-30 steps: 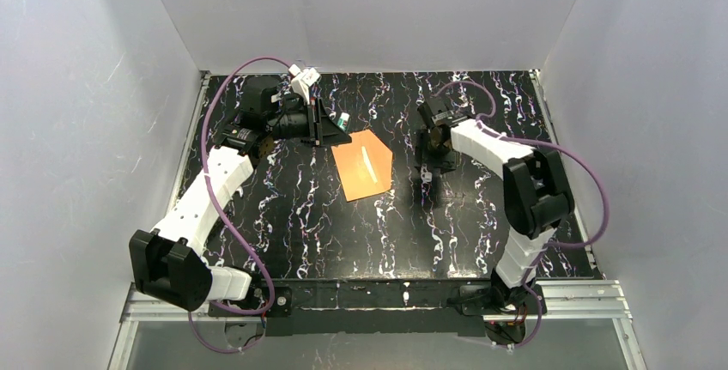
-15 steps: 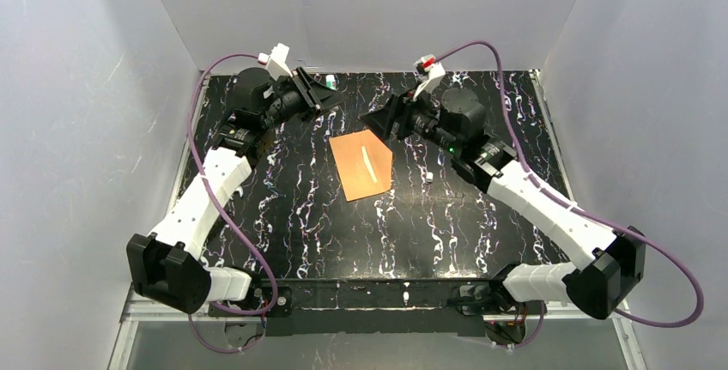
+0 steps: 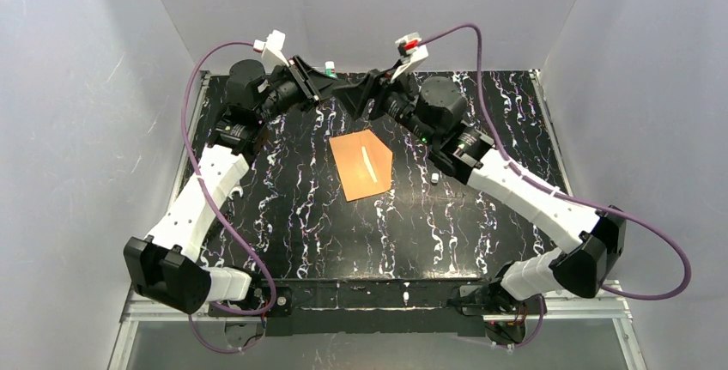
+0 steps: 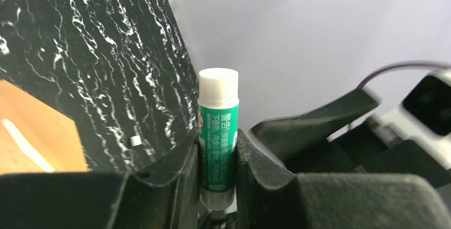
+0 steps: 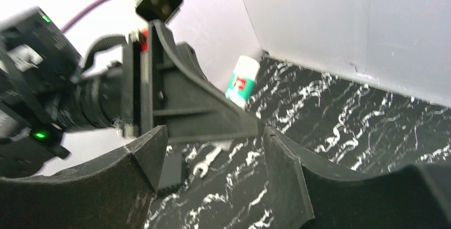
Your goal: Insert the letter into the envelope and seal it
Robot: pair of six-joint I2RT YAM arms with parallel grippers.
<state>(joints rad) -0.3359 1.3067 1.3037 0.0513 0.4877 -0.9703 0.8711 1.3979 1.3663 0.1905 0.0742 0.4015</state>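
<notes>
Looking down from the top cam, the envelope lies flat on the desk. It's roughly midway between the left and right edges and a bit nearer the far edge, and neither arm is touching it. A pale strip runs across its orange face. A small white bit sits on the desk near the envelope's right side, can't tell what it is.

Both arms are raised over the far edge, nose to nose. The left pincer is clamped on a glue stick, which stands upright between the fingers with its white cap poking out on top. The label is green with columns of white characters, Chinese-looking to me, but too small to actually read. From the right wrist cam there's also a red-and-white patch on it.

The right pincer is spread wide and gripping nothing. In its own view the tip of the left pincer shows up right between its two fingers. Whether the two are touching, no idea.
</notes>
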